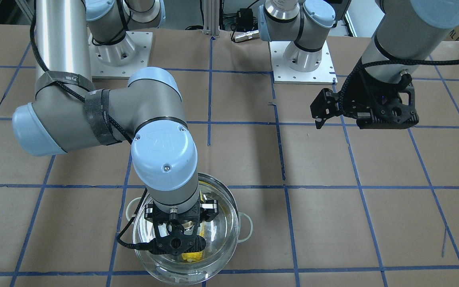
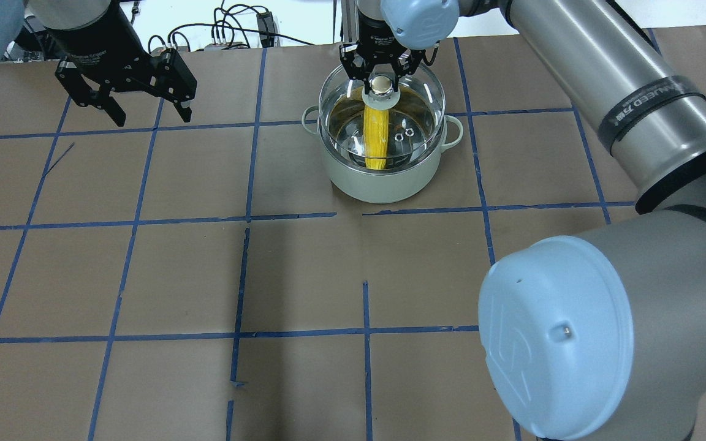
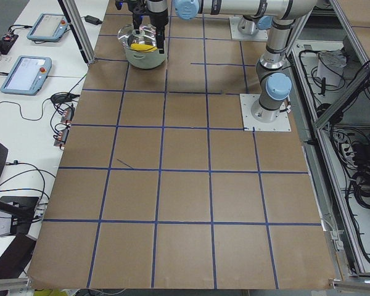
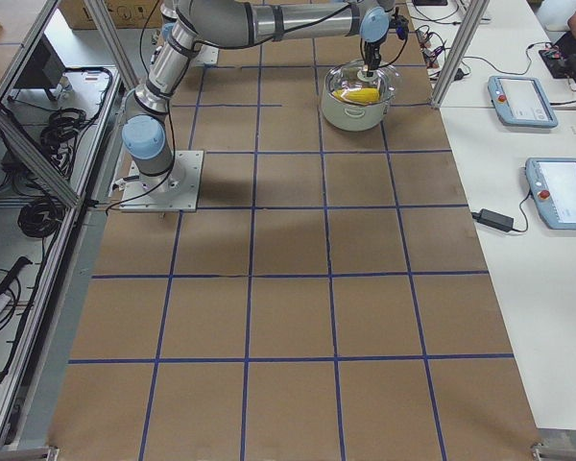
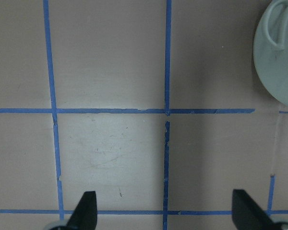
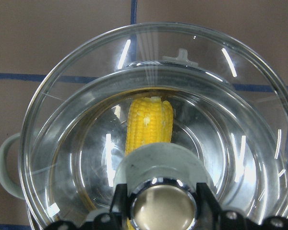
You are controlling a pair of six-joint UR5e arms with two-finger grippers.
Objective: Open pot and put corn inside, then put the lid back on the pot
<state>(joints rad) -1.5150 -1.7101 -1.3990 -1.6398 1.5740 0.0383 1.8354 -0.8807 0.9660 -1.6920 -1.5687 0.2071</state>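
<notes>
The pale green pot stands at the far middle of the table. The yellow corn (image 2: 376, 138) lies inside it, also seen through the glass in the right wrist view (image 6: 149, 122). My right gripper (image 2: 381, 84) is shut on the cream-gold knob (image 6: 164, 206) of the clear glass lid (image 2: 426, 86). It holds the lid just above the pot's rim, roughly centred over it. My left gripper (image 2: 152, 115) is open and empty, hovering over bare table far to the left of the pot. Its fingertips show in the left wrist view (image 5: 165, 211).
The table is brown paper with a blue tape grid (image 2: 246, 217). The pot's edge and one handle (image 5: 278, 28) show at the top right of the left wrist view. The arm base plates (image 1: 301, 59) sit at the robot's side of the table.
</notes>
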